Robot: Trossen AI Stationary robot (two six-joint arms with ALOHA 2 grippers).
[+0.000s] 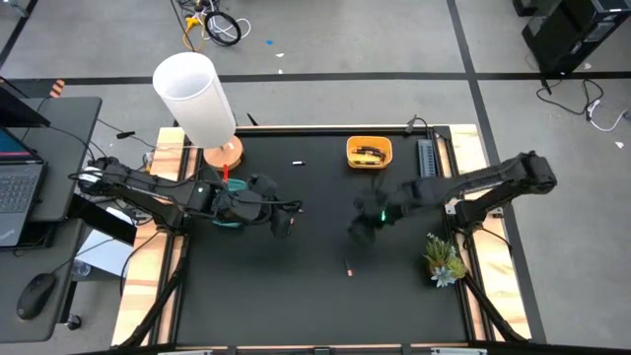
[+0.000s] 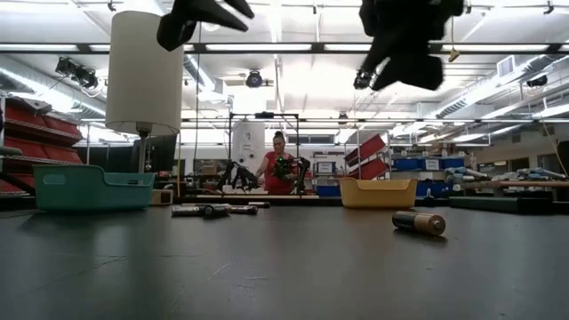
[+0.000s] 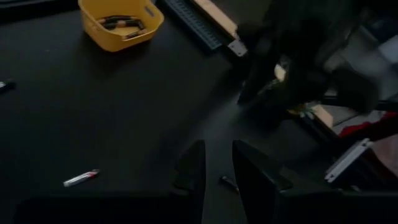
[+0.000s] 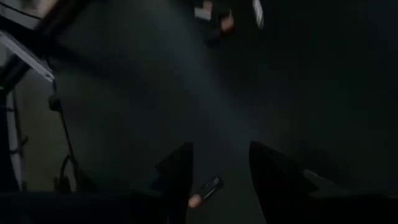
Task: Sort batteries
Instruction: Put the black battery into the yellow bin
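Both my grippers hang open above the black table [image 1: 296, 306], and neither holds anything. My left gripper [image 1: 283, 222] [image 3: 217, 146] is left of centre and my right gripper [image 1: 361, 225] [image 4: 214, 149] is right of centre. A dark battery with a reddish end [image 1: 349, 266] [image 2: 420, 222] lies on its side on the mat, near side of my right gripper. The right wrist view shows it [image 4: 205, 190] below the gap between the fingers. A white battery [image 1: 298, 162] lies farther back. Another pale battery with a red end [image 3: 81, 178] lies on the mat. The yellow bin [image 1: 369, 153] [image 3: 121, 22] contains dark batteries.
A white lamp [image 1: 197, 99] stands at the far left corner. A teal bin [image 2: 93, 188] sits at the left, with a few batteries [image 2: 209, 211] lying beside it. A green plant sprig [image 1: 444, 258] stands at the right edge. A person sits in the room beyond the table.
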